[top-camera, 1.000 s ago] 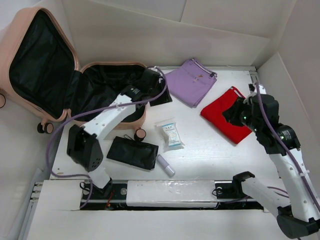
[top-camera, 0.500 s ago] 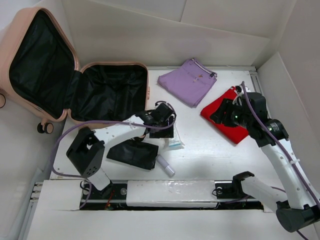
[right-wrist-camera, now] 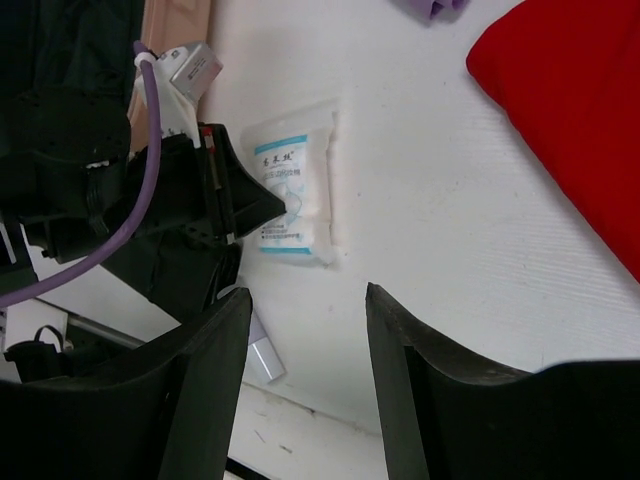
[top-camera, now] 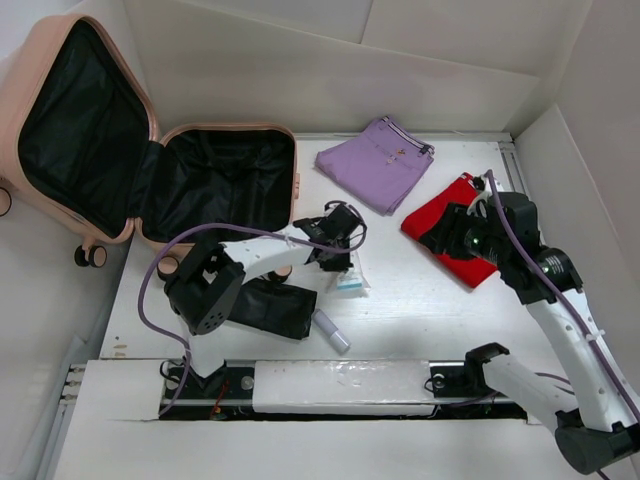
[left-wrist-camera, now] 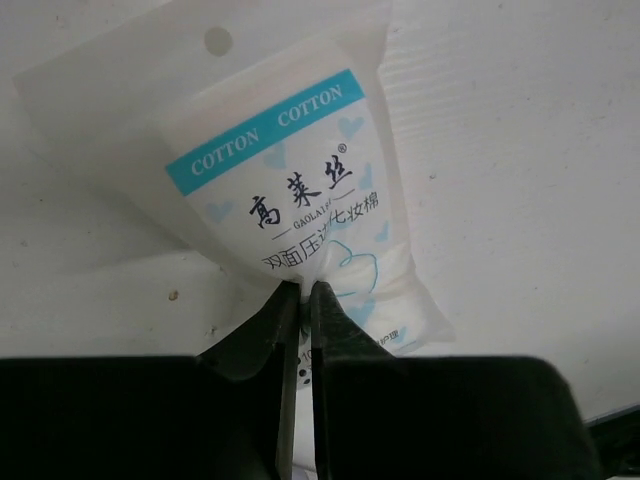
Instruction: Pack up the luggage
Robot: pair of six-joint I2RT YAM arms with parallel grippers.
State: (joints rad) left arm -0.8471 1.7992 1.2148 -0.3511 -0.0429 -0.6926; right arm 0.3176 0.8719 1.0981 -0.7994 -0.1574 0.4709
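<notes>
The luggage (top-camera: 30, 60) is a peach-pink suitcase lying open at the back left, its black lining empty. A white packet of cotton pads (left-wrist-camera: 300, 180) lies on the table just right of the suitcase, also seen as the packet (top-camera: 350, 281) from above. My left gripper (left-wrist-camera: 303, 290) is shut on the packet's middle, the film pinched between both fingers. My right gripper (right-wrist-camera: 308, 292) hangs open over bare table beside the red folded cloth (right-wrist-camera: 570, 110), holding nothing. From above, the left gripper (top-camera: 338, 252) is mid-table and the right gripper (top-camera: 450, 232) is over the red cloth (top-camera: 470, 268).
A folded purple garment (top-camera: 378, 165) lies at the back centre. A flat black pouch (top-camera: 265, 305) and a small lilac tube (top-camera: 331, 330) lie near the front, below the left arm. White walls ring the table at the back and sides.
My left arm came down to the cotton pad packet and shut on it. My right gripper opened and shifted slightly left over the red cloth.
</notes>
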